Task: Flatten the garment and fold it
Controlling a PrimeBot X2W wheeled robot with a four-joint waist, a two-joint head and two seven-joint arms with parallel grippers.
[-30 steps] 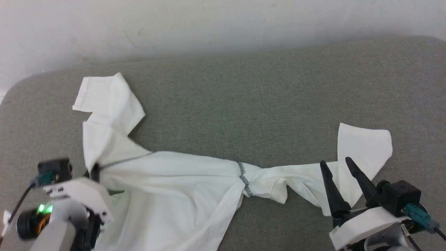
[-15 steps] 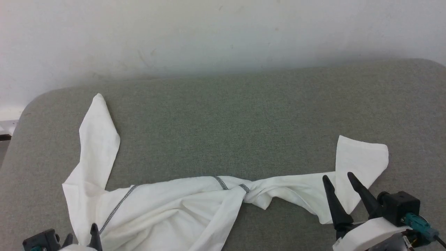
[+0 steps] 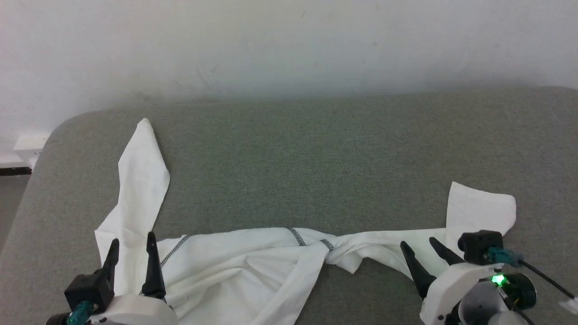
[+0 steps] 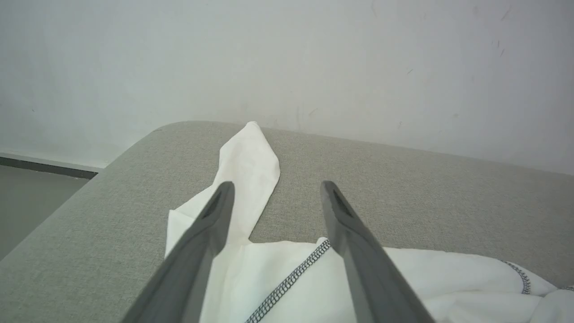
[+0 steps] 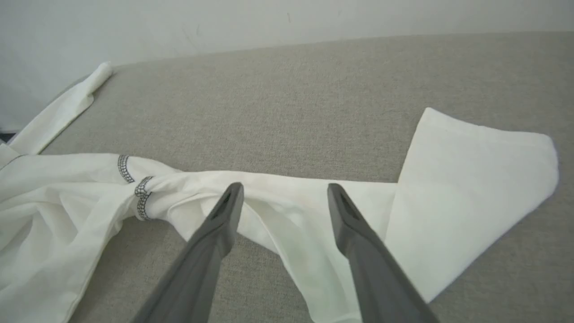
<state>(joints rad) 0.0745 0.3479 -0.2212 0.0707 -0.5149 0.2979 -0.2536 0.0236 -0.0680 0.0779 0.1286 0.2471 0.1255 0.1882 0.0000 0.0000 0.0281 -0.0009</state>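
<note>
The garment [image 3: 235, 266], a white long-sleeved shirt with dark zigzag seams, lies crumpled along the near edge of the grey padded surface [image 3: 316, 153]. One sleeve [image 3: 142, 176] stretches away at the left; the other sleeve [image 3: 481, 207] is twisted and ends in a folded-back flap at the right. My left gripper [image 3: 132, 241] hovers open over the left shoulder, nothing between its fingers [image 4: 210, 224]. Above the twisted right sleeve [image 5: 287, 215] my right gripper [image 3: 419, 243] is open too, fingers [image 5: 350, 224] apart and empty. The shirt's lower body runs off the bottom of the head view.
A pale wall [image 3: 289, 45] rises directly behind the padded surface. The surface's rounded left corner [image 3: 54, 135] drops to a floor with a dark skirting strip [image 3: 13, 171]. Bare grey padding lies beyond the shirt.
My left gripper has let go of the shirt's left shoulder and now stands open above it. The left sleeve has unfolded into a straight strip. The camera has tilted, shifting the whole view.
</note>
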